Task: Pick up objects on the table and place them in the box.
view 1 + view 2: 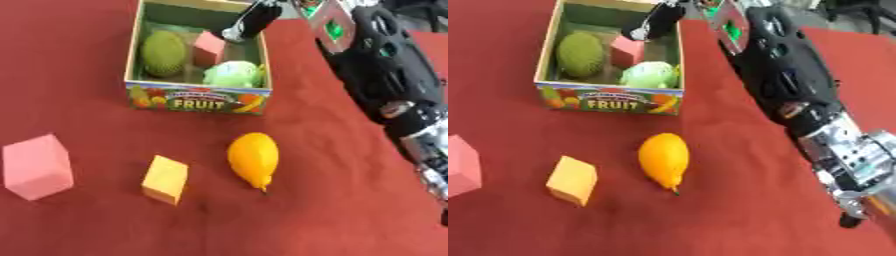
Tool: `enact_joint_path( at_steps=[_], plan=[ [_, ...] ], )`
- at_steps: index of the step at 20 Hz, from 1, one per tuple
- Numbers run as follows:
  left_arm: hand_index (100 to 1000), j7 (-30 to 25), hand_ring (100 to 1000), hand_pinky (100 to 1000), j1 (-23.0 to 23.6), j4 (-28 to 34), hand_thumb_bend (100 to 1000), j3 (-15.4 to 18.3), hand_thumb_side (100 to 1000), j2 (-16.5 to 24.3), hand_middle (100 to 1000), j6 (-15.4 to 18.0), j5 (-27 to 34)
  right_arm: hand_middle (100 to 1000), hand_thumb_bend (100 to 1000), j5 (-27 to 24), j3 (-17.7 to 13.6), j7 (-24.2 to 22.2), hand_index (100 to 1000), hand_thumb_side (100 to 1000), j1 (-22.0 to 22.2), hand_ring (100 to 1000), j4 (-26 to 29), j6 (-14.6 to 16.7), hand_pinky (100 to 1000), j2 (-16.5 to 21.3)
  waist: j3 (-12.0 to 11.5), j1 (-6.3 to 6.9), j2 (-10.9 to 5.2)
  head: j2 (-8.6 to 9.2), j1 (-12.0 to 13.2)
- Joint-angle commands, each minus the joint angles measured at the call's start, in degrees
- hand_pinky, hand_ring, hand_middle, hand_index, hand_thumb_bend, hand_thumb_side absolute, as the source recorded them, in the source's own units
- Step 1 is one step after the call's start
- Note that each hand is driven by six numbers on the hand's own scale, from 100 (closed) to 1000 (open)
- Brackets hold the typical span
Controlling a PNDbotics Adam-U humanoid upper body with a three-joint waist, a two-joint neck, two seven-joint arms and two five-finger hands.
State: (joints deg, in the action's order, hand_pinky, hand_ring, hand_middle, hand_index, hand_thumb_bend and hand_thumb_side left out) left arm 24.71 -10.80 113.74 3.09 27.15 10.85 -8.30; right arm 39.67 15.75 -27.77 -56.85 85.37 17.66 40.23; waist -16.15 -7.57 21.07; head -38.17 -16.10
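Observation:
The cardboard fruit box (197, 100) stands at the top centre on the red cloth. Inside it lie a rough dark-green round fruit (164, 52), a small pink cube (208, 47) and a pale green leafy vegetable (233, 74). My right hand (254, 20) hangs over the box's far right corner, its dark fingers straight and nearly level, tips just above the small pink cube and holding nothing. On the cloth in front of the box lie an orange lemon-shaped fruit (253, 158), a yellow-orange cube (165, 179) and a large pink cube (37, 166) at the left edge. My left hand does not show.
My right arm (789, 75), black with a silver wrist section (850, 150), runs along the right side from the lower right corner up to the box. Red cloth (87, 225) covers the whole table.

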Motion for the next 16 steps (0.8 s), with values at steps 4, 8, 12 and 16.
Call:
enact_joint_path(
  at_steps=[4, 8, 12, 16],
  plan=[
    [971, 0.16, 794, 759, -0.41, 0.85, 328, 0.63, 748, 0.99, 744, -0.09, -0.04, 790, 343, -11.20, -2.48, -0.32, 923, 303, 10.53, 871, 25.93, -2.74, 890, 13.87, 0.11, -0.43, -1.65, 1.02, 1.03],
    [970, 0.17, 794, 759, -0.48, 0.85, 327, 0.64, 748, 0.84, 744, -0.03, -0.03, 775, 306, -13.96, -4.02, 2.02, 912, 315, 15.92, 860, 29.03, -0.46, 881, 16.97, 0.28, -0.12, -1.61, 1.23, 1.39],
    [970, 0.21, 795, 759, -0.37, 0.85, 325, 0.71, 749, 0.71, 744, -0.06, -0.04, 774, 280, -14.32, -3.53, 3.14, 910, 357, 20.79, 858, 29.21, 3.75, 879, 18.88, 0.38, 0.07, -1.45, 1.22, 1.62],
    [970, 0.14, 795, 759, -0.36, 0.85, 325, 0.64, 749, 0.60, 744, -0.07, -0.02, 777, 263, -13.31, -1.85, 2.69, 911, 390, 23.61, 858, 29.22, 7.03, 878, 19.83, 0.51, 0.17, -1.39, 1.03, 1.69]
  ],
)
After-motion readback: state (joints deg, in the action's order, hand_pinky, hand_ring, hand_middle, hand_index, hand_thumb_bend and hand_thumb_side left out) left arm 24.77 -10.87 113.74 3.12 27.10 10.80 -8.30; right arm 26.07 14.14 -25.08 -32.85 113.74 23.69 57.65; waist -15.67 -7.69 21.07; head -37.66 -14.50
